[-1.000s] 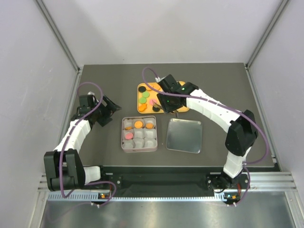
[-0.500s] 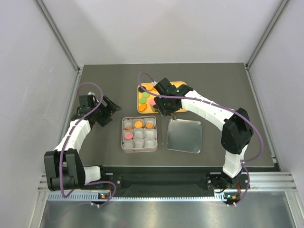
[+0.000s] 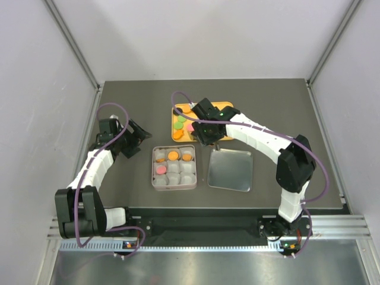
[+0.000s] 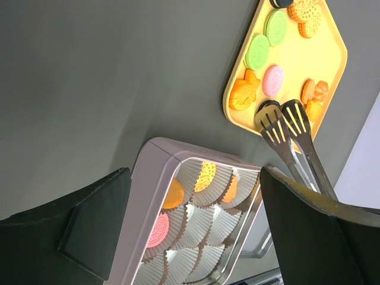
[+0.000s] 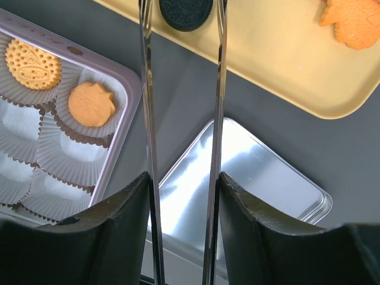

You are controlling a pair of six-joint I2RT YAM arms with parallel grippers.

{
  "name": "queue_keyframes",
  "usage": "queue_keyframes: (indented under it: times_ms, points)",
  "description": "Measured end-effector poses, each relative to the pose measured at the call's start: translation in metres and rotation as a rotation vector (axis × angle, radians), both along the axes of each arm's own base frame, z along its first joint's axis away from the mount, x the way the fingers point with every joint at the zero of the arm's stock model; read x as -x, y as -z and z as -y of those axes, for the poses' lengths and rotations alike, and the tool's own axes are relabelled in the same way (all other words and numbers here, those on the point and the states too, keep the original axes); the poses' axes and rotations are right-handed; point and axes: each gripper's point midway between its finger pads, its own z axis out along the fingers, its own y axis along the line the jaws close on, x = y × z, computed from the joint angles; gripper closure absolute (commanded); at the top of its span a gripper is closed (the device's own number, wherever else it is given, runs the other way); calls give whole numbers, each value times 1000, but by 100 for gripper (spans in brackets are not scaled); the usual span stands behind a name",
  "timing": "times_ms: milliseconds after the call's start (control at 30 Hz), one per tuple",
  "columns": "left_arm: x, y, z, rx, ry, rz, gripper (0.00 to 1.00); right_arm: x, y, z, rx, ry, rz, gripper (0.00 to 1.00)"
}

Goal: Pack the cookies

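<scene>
Cookies (image 3: pixel 180 119) in orange, green and pink lie on a yellow tray (image 3: pixel 226 107). My right gripper (image 5: pixel 184 184) is shut on metal tongs (image 5: pixel 218 89), one finger pressing each arm. The tong arms stand either side of a black cookie (image 5: pixel 185 12) at the tray's near edge; the left wrist view shows the tong heads (image 4: pixel 291 119) beside that black cookie (image 4: pixel 268 107). Whether it is pinched I cannot tell. The square tin (image 3: pixel 155 178) of white paper cups holds orange, yellow and pink cookies (image 4: pixel 161 228). My left gripper (image 4: pixel 193 178) hangs open left of the tin, empty.
The tin's shiny lid (image 3: pixel 230 169) lies flat to the right of the tin, under my right wrist. Grey walls close in the table on the left, back and right. The yellow tray (image 4: pixel 332 53) sits just behind the tin.
My right arm has swung a little left and nearer over the tray's front-left part with the tongs, then held still. The left arm has not moved.
</scene>
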Motion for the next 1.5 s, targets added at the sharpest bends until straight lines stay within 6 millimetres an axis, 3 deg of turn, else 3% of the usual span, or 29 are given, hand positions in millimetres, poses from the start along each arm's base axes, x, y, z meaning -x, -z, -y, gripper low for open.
queue_keyframes:
  times_ms: [533, 967, 1133, 1500]
  points:
    - [0, 0, 0, 2, -2, -1, 6, -10, 4, 13, 19, 14, -7, 65]
    - [0, 0, 0, 2, -2, 0, 6, -22, 2, 28, 21, 60, 2, 67]
    - [0, 0, 0, 2, -2, 0, 6, -23, -11, 30, 5, 65, 29, 67]
    - [0, 0, 0, 3, -2, 0, 6, -11, -61, 31, -82, 53, 108, 68]
